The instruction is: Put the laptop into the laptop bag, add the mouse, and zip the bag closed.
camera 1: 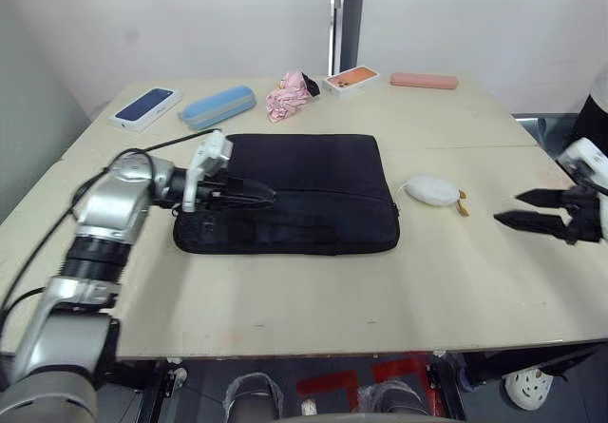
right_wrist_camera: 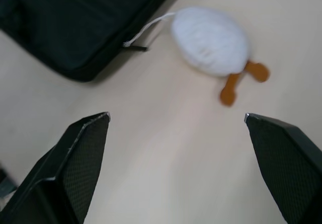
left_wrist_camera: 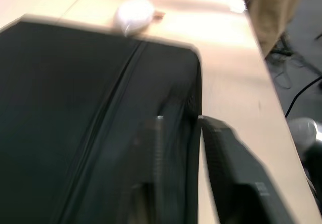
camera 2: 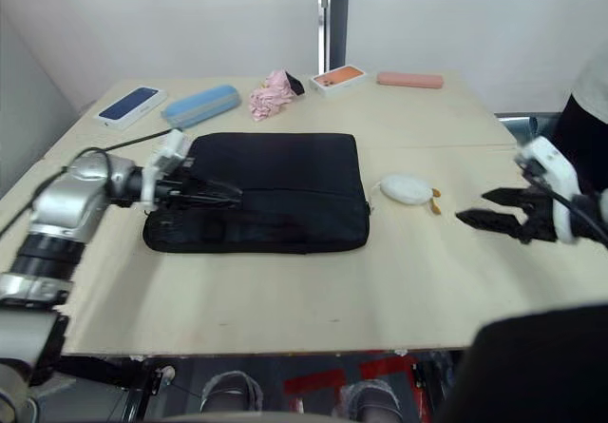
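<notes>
Here, left gripper (camera 1: 256,196) over the laptop bag (camera 1: 313,171), fingers slightly apart at its near edge. Right gripper (camera 1: 532,208) wide apart, beside the bag. Risk: snagging fabric instead of the zipper, dragging the bag.

The laptop bag (camera 1: 304,190) is black matt cloth with a woven look. The table (camera 1: 380,280) is pale smooth wood. The white oval pouch (right_wrist_camera: 210,40) looks soft and knitted. The gripper fingers (right_wrist_camera: 75,168) are black with textured pads.

Silver-grey arm (camera 1: 104,216), seemingly textured black jaws.
</notes>
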Tool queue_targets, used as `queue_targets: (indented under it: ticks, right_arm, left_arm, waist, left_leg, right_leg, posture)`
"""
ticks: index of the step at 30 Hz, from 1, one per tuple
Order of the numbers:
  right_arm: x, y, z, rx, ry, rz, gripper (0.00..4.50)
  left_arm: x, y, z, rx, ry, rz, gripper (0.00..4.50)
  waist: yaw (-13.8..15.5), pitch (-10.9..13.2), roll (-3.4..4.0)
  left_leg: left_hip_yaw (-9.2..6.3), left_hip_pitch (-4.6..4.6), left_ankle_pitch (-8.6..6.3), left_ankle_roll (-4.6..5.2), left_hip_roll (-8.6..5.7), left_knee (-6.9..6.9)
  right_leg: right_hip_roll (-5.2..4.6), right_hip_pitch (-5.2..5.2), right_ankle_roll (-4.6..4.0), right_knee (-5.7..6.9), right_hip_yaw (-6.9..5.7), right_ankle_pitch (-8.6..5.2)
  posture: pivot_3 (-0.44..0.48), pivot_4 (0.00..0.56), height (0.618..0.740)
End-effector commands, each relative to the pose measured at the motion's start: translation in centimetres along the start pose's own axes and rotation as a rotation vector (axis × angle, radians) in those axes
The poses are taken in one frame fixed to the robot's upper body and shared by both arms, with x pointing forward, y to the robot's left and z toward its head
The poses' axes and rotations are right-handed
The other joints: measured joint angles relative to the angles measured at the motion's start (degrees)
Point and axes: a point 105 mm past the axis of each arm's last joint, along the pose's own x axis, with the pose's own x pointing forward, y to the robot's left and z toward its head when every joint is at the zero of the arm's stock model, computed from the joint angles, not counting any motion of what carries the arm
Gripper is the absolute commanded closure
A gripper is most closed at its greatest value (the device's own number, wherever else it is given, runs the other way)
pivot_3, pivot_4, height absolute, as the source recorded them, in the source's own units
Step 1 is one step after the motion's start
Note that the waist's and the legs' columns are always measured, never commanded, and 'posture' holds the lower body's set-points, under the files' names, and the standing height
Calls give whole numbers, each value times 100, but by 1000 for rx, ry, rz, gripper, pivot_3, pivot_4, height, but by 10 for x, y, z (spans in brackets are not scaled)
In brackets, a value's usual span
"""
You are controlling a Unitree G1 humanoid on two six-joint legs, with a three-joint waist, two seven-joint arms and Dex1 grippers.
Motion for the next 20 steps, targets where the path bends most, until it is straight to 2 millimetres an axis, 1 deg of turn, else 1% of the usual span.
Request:
queue_targets:
  ticks: [1,2,3,4,5,7,8,10,12,15,20]
  right_arm:
    - [-13,12,15,-60,-98,29,0]
    - [-14,13,14,-56,-105,32,0]
    - [-15,13,13,-53,-114,34,0]
    - [-15,13,13,-52,-119,35,0]
    - [-15,13,13,-50,-122,37,0]
    - [-15,13,14,-48,-132,41,0]
    - [-15,12,14,-47,-135,47,0]
    - [-15,11,14,-46,-139,53,0]
    - [-13,11,14,-47,-140,55,0]
    - [-12,10,13,-48,-143,64,0]
    - [-7,10,16,-56,-153,74,0]
  left_arm:
    - [-33,2,4,-8,9,116,1514]
    - [-40,3,2,-21,12,144,1154]
    - [-54,3,-1,-53,22,188,846]
    - [-64,2,-2,-73,29,216,424]
    - [-78,-1,-6,-114,47,251,76]
    - [-102,-10,-12,-173,78,294,30]
    - [-117,-13,-21,-234,113,343,30]
    - [-134,-16,-29,-284,138,407,30]
    - [-143,-16,-28,-303,115,446,30]
    - [-156,-13,-22,-314,49,520,30]
    - [-161,-10,-25,-294,66,562,30]
  waist:
    - [4,0,0]
    - [5,0,-1]
    - [0,0,-1]
    - [-4,1,-1]
    - [-7,1,-3]
    - [-31,2,-4]
    - [-32,2,-4]
    - [-25,2,-4]
    - [19,2,-4]
    - [74,1,-9]
    - [52,0,-11]
  left_leg:
    - [0,-1,-5,-6,-2,10]
    - [-1,1,-7,-7,-2,19]
    - [-3,1,-8,-9,-2,27]
    - [-4,3,-8,-9,-2,30]
    - [-4,5,-8,-9,-1,34]
    - [-6,7,-9,-11,-1,37]
    - [-6,11,-10,-12,0,37]
    - [-5,10,-11,-13,-1,35]
    - [-5,11,-11,-14,-1,34]
    - [-10,11,-11,-13,-1,38]
    - [-10,12,-11,-13,-1,41]
  right_leg:
    - [-4,1,0,6,1,1]
    - [-5,3,-1,14,2,1]
    - [-5,4,-3,21,2,2]
    - [-5,6,-3,25,4,3]
    - [-5,7,-3,30,4,3]
    - [-4,7,-3,34,5,2]
    - [-4,10,-1,34,5,2]
    - [-4,9,0,31,5,1]
    - [-5,10,2,29,5,0]
    - [-9,20,0,31,-3,1]
    - [-9,23,-1,33,-2,1]
  posture:
    - [0,150,740]
    - [0,150,740]
    - [0,150,740]
    - [0,150,740]
    - [0,150,740]
    - [0,150,740]
    - [0,150,740]
    - [0,150,740]
    - [0,150,740]
    - [0,150,740]
    - [0,150,740]
